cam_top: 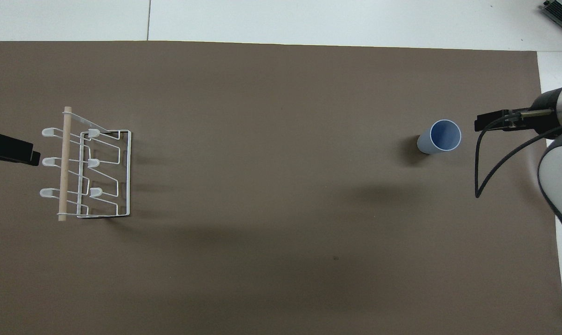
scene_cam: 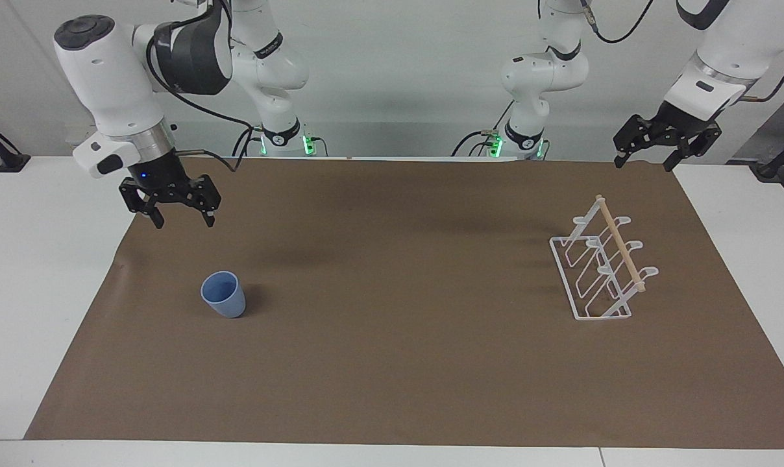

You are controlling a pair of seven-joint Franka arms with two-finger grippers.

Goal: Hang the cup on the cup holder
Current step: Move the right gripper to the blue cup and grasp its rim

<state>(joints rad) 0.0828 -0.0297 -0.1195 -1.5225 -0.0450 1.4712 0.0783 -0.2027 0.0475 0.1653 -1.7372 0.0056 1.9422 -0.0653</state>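
Note:
The light blue cup [scene_cam: 224, 294] [cam_top: 441, 136] stands upright, mouth up, on the brown mat toward the right arm's end of the table. My right gripper [scene_cam: 183, 220] [cam_top: 483, 124] hangs open and empty in the air, over the mat beside the cup, apart from it. The white wire cup holder [scene_cam: 603, 269] [cam_top: 88, 167], with a wooden dowel along its top, stands toward the left arm's end. My left gripper [scene_cam: 644, 163] [cam_top: 30, 156] hovers open and empty, high over the mat's edge beside the holder.
A brown mat [scene_cam: 392, 363] covers most of the white table [scene_cam: 35, 272]. A black cable [cam_top: 483, 177] loops down from the right wrist. Nothing else lies on the mat between the cup and the holder.

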